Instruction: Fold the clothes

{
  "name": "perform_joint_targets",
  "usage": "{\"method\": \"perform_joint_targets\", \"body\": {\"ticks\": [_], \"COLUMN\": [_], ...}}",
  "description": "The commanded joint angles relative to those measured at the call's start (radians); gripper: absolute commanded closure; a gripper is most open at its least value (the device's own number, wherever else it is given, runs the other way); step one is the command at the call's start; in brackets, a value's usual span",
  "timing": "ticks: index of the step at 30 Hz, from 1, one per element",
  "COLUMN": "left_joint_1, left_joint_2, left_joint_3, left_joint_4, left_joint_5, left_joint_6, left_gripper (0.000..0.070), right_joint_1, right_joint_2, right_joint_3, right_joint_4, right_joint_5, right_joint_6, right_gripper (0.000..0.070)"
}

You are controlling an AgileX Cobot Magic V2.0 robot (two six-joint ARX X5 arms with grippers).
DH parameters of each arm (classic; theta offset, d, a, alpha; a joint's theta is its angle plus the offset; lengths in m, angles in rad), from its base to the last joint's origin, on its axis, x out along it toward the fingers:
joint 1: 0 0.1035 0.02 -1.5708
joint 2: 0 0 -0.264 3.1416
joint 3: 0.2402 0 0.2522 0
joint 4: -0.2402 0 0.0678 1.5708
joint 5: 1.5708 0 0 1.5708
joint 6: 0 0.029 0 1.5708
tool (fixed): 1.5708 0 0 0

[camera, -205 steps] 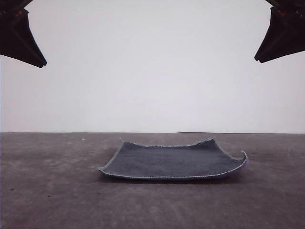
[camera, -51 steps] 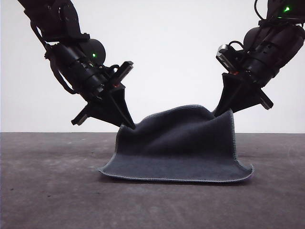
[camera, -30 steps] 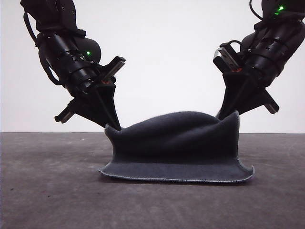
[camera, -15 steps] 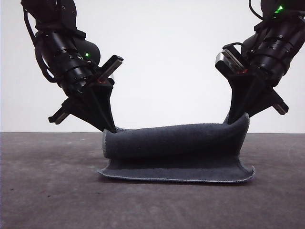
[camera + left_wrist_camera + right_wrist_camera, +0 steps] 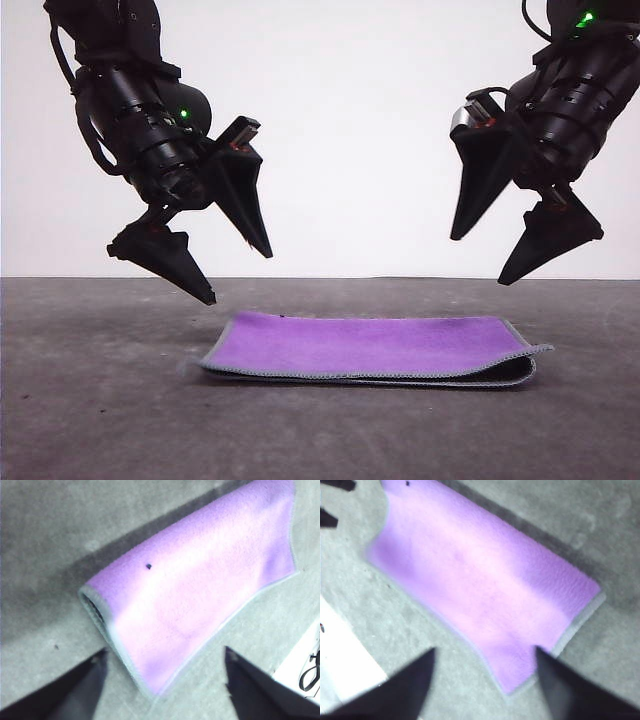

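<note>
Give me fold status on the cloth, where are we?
Done: the cloth lies folded in half on the table, purple face up, grey layer underneath. In hand: nothing; left gripper and right gripper are open above it. Left: maybe a second fold; the layers gape at its right end.
</note>
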Motion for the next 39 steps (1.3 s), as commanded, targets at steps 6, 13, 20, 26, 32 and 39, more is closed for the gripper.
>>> {"method": "perform_joint_targets", "body": {"ticks": [6,13,20,26,32,39], "left_joint_1": [0.024,0.055,0.063,0.073,0.107,0.146], "left_joint_2": [-0.007,-0.088,-0.218,-0.292,-0.294,-0.294], "left_joint_3": [0.029,0.029,0.029,0.029,0.014,0.014], "left_joint_4": [0.063,0.112,0.124,0.091,0.008,-0.047], "left_joint_5": [-0.043,-0.145,-0.275,-0.342,-0.346,-0.345], "left_joint_6": [-0.024,-0.028,-0.027,-0.006,0.015,0.049], "left_gripper": [0.0171,0.0171,0.0172,0.0172,0.0172,0.0172], "right_joint_1": [-0.017,-0.071,-0.085,-0.080,-0.081,-0.081], "right_joint_2": [0.008,-0.018,-0.145,-0.304,-0.450,-0.620], "right_joint_3": [0.018,0.018,0.017,0.014,-0.018,-0.178], "right_joint_4": [0.053,0.075,0.042,0.000,-0.047,0.018], "right_joint_5": [0.064,0.081,0.101,0.153,0.217,0.223], "right_joint_6": [-0.007,0.003,0.015,0.029,0.033,0.070], "right_gripper": [0.0156,0.0030,0.0030,0.0030,0.0030,0.0031]}}
